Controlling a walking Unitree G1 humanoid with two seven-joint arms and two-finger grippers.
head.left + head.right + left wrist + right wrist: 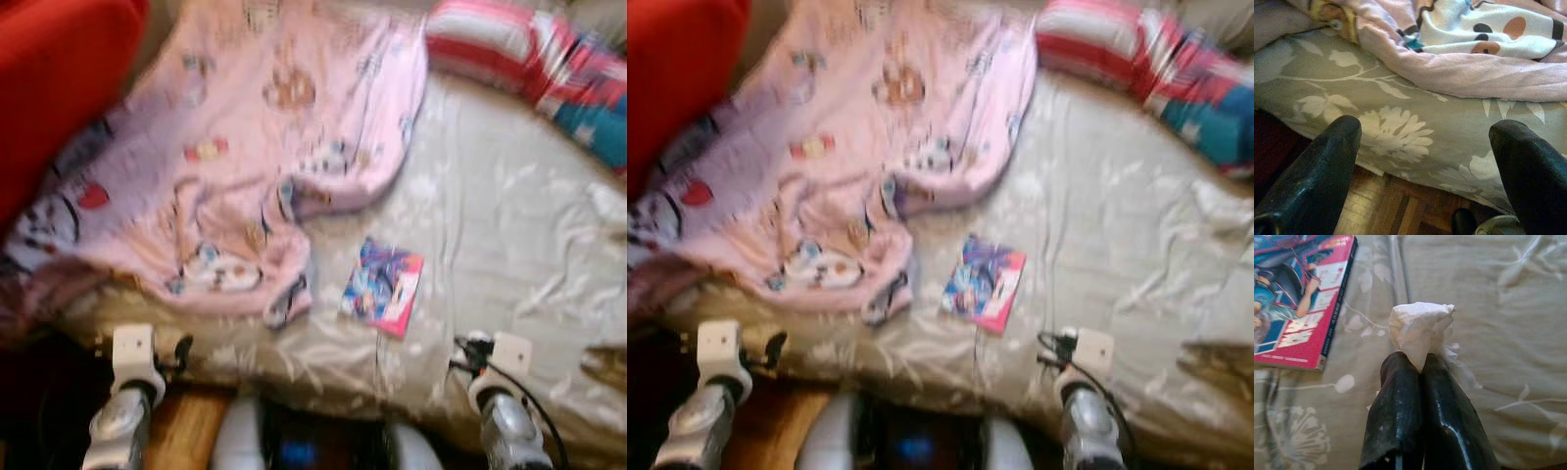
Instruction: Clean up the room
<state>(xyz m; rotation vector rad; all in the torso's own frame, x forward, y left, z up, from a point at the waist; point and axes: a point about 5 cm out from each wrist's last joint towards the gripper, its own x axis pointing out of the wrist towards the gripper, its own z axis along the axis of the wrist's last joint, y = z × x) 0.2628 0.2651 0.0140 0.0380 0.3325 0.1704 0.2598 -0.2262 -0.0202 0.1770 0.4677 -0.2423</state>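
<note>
Tissue [1420,330] pinched in right pincer [1422,363].

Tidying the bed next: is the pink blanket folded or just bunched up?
Bunched up. The pink cartoon-print fleece blanket lies rumpled in uneven folds across the floral beige bedsheet.

A bed [509,225] in floral sheet carries a pink blanket [265,147], comic book [382,287] and striped pillow [490,44].
</note>
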